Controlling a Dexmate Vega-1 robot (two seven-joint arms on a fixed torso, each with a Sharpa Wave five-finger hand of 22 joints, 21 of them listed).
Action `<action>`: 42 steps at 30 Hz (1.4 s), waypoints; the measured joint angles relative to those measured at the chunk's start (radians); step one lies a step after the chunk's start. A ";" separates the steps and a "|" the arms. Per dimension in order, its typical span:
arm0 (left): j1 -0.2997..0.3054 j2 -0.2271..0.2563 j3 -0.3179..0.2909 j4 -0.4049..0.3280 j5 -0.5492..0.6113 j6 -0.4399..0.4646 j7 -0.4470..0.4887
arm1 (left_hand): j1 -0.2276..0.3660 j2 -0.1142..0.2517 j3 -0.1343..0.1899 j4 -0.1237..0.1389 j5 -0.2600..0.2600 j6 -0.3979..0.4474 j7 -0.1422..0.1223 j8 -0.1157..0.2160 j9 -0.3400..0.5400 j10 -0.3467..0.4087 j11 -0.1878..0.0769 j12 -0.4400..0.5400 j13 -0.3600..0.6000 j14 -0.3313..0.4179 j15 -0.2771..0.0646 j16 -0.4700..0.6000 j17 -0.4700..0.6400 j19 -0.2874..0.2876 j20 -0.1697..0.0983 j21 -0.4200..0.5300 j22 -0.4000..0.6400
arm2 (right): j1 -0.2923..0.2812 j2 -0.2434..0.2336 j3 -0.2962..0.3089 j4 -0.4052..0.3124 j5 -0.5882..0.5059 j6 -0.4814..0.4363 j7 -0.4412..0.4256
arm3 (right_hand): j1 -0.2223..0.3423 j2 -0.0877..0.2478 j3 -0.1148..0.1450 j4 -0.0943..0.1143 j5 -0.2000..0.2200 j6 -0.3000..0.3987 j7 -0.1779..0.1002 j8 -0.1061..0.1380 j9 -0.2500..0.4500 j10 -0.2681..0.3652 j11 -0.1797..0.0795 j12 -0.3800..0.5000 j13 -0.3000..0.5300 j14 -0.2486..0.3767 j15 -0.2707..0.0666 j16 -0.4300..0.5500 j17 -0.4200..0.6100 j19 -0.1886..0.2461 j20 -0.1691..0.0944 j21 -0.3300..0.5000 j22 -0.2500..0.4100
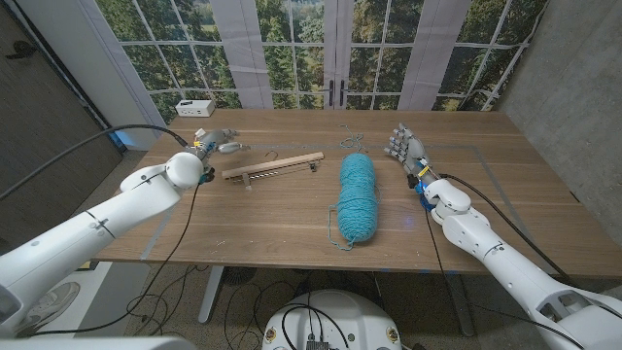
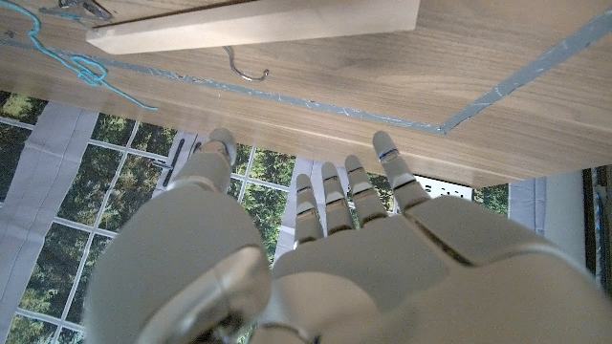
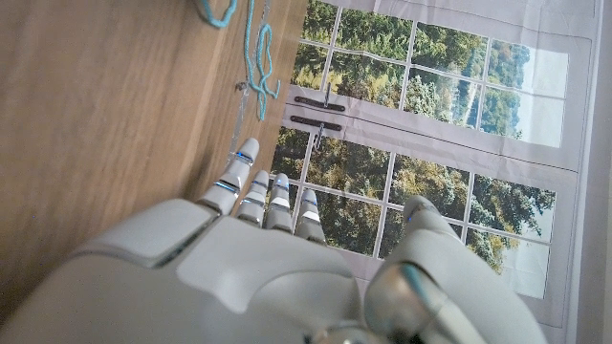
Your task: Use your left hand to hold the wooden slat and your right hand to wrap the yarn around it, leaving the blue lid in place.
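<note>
- While neither grasp had yet been made, I held both arms at the sides of the desk [image 1: 292, 219]: the left robot hand [image 1: 216, 142] stood near the far left edge with its fingers apart and nothing in them, and the right robot hand [image 1: 405, 148] stood upright on the other side, fingers likewise spread and empty.
- Between them lay the wooden slat [image 1: 273, 167], set on a slant on the desk, just beside the left robot hand but apart from it; small metal hooks [image 2: 245, 67] showed along its underside.
- To the slat's right lay the teal yarn [image 1: 356, 197] as a long loose skein, with a thin loose strand [image 3: 258, 57] trailing toward the far edge, near the right robot hand.
- A blue lid I could not make out at this scale.
- I judged the task to be at its opening step. The next move called for the left robot hand to reach across, close on the slat's near end and steady it, before the right robot hand picked up the loose strand.
</note>
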 measured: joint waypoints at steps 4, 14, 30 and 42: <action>-0.030 0.017 0.020 -0.013 0.014 0.040 -0.047 | 0.012 0.004 -0.004 0.004 0.000 0.000 0.000 0.000 0.000 0.004 0.004 0.000 0.000 0.004 0.004 0.000 0.000 0.004 -0.004 0.000 0.000 | -0.005 0.000 -0.001 -0.006 0.000 -0.001 -0.002 | 0.000 0.005 0.000 0.000 0.000 0.006 -0.006 0.000 0.000 0.000 0.000 0.000 0.000 0.004 0.004 0.000 -0.004 0.004 0.004 -0.004 0.000; -0.125 0.037 0.096 -0.022 0.067 0.118 -0.165 | 0.029 0.013 -0.010 0.010 0.000 -0.008 0.008 -0.009 0.000 0.000 0.011 -0.009 0.000 0.004 0.004 0.000 0.005 0.009 0.002 -0.006 0.000 | -0.011 -0.003 -0.001 -0.012 0.000 -0.003 -0.002 | -0.001 0.006 0.000 0.000 0.000 0.011 0.000 0.000 0.005 0.000 0.000 0.000 0.000 0.004 0.004 0.000 -0.004 0.004 0.004 -0.008 0.000; -0.292 0.041 0.242 -0.008 0.200 0.207 -0.378 | 0.047 0.021 -0.024 0.015 0.000 0.000 0.019 -0.009 0.000 -0.005 0.016 -0.012 0.000 -0.005 0.013 0.000 0.004 0.018 0.000 -0.010 0.005 | -0.015 -0.003 -0.001 -0.008 0.009 -0.003 0.006 | -0.001 0.006 0.000 0.000 0.000 0.016 -0.006 0.000 0.005 0.004 0.004 0.000 0.000 0.004 0.004 0.000 -0.009 0.007 0.007 -0.008 0.000; -0.418 0.022 0.351 0.012 0.341 0.259 -0.571 | 0.068 0.018 -0.071 0.018 0.000 0.063 0.016 -0.006 0.000 0.062 0.001 -0.002 0.005 0.058 -0.011 0.018 0.004 0.062 0.006 -0.010 0.002 | -0.026 -0.003 0.004 -0.010 0.015 0.004 0.007 | -0.005 0.010 -0.004 -0.004 0.000 0.025 -0.007 0.000 0.005 0.011 0.011 0.000 0.000 0.004 0.004 0.000 -0.013 0.007 0.007 -0.015 0.000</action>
